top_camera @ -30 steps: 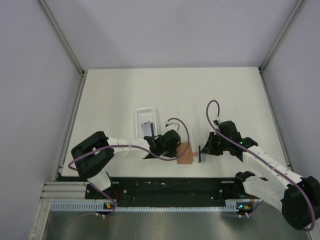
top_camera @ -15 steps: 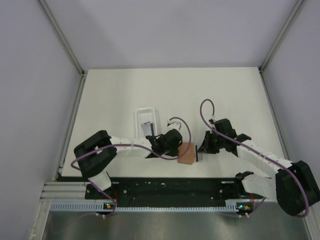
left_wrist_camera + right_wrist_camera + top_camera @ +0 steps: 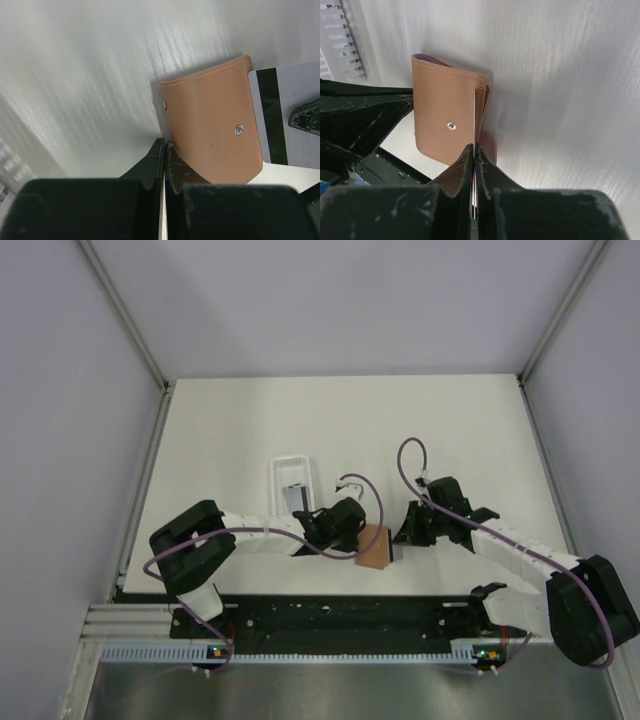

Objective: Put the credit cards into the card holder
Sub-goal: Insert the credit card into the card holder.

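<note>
The orange-brown card holder (image 3: pixel 375 547) is near the table's front edge, between my two grippers. My left gripper (image 3: pixel 165 143) is shut on its left edge and holds it tilted up off the table (image 3: pixel 75 75). My right gripper (image 3: pixel 473 146) is shut on a grey credit card (image 3: pixel 300 90) with a dark stripe. In the right wrist view this card (image 3: pixel 473 117) shows edge-on, its front edge at the gap between the card holder's (image 3: pixel 445 110) flaps. In the left wrist view the card's striped end meets the holder's (image 3: pixel 210 125) right edge.
A white plastic tray (image 3: pixel 275 475) lies on the table behind my left arm, with a dark-and-grey card (image 3: pixel 296 497) in it. The black rail (image 3: pixel 330 612) runs along the near edge, with both arm bases on it.
My right gripper has moved left with the card until it reaches the card holder's right edge. The left gripper and the holder have barely shifted.
</note>
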Robot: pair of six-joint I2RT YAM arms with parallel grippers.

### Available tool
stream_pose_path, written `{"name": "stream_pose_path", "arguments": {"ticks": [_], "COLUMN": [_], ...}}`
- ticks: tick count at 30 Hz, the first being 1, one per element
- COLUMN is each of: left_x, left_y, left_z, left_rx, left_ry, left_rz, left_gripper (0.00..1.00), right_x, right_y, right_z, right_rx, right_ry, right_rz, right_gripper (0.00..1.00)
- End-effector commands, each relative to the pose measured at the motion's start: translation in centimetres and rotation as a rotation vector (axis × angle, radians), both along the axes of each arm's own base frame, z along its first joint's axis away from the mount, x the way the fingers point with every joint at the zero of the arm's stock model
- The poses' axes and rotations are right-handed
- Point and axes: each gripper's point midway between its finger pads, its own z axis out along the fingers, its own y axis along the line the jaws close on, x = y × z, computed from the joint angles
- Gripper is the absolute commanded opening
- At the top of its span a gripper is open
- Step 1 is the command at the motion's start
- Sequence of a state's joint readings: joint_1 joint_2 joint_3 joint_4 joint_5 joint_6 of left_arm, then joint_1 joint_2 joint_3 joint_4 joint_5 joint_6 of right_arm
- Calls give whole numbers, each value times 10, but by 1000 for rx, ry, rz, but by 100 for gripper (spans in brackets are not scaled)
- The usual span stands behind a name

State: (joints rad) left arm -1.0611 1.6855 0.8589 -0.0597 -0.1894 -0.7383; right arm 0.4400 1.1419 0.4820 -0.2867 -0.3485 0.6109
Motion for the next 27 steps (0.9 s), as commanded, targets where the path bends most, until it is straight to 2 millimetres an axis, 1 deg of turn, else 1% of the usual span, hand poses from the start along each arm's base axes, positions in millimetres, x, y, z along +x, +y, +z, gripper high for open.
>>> {"name": "stream_pose_path", "arguments": {"ticks": [1, 6, 11, 16, 22, 27], "left_x": [-1, -3, -4, -3, -4, -6], "left_y": [8, 10, 9, 7, 8, 7], "left_z": [-11, -14, -15, -14, -15, -15], "left_rx": [42, 46, 44, 41, 39, 31], "left_ry": [11, 15, 19, 19, 24, 28], "left_rz": [5, 8, 5, 3, 3, 1], "left_gripper": [0, 0, 0, 0, 0, 0], "right_x": [7, 8, 6, 3, 2, 0], "right_y": [-7, -17, -20, -13, 0, 4], "right_z": [1, 6, 3, -2, 1, 0], "right_rx": [-34, -72, -86, -56, 17, 40], "right_ry": [-36, -55, -40, -13, -15, -6], "right_rz": [-28, -67, -74, -51, -22, -11], "right_gripper": [0, 0, 0, 0, 0, 0]}}
